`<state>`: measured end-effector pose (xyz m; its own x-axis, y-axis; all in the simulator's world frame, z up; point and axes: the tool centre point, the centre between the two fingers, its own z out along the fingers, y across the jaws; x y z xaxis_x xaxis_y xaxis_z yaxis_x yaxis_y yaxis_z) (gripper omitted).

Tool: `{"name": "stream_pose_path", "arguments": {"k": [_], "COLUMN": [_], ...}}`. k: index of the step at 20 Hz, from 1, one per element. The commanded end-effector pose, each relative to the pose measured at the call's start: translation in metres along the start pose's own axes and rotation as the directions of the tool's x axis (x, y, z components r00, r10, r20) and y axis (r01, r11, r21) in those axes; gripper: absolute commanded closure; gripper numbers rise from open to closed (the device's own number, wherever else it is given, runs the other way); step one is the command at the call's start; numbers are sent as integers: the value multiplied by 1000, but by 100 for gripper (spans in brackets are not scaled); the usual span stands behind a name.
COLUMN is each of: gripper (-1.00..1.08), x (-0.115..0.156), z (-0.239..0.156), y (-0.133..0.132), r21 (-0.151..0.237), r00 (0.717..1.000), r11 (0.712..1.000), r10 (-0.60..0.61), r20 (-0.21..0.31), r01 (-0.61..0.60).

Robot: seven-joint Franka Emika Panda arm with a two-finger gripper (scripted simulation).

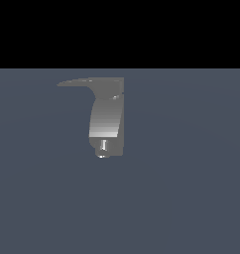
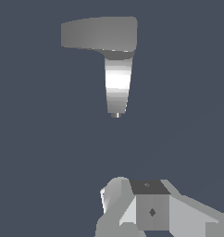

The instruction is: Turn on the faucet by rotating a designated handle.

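The grey faucet stands alone on the blue-grey floor in the exterior view, its short shiny nozzle at the near end. The flat handle joins its top and tapers toward the exterior view's left. From the wrist view, the handle is a broad grey slab over the bright faucet body. My gripper shows only in the wrist view, well apart from the faucet. Its blocky fingers sit apart, open and holding nothing. The arm is out of the exterior view.
A flat blue-grey floor spreads around the faucet. A black band fills the top of the exterior view.
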<state>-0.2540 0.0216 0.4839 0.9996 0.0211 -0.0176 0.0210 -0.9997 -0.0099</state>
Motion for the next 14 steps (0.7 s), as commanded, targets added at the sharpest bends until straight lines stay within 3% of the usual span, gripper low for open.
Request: {"name": "stream_pose_path", "arguments": {"k": [1,14], "gripper": [108,108], "x": [0,7], "z": [0,12], "y": [0,-18], "r21": [0,1], "r00": [1000,996], "r11": [1000,996], "r10": [0,88], "r20": [0,-1], "r01": [0,-88]}}
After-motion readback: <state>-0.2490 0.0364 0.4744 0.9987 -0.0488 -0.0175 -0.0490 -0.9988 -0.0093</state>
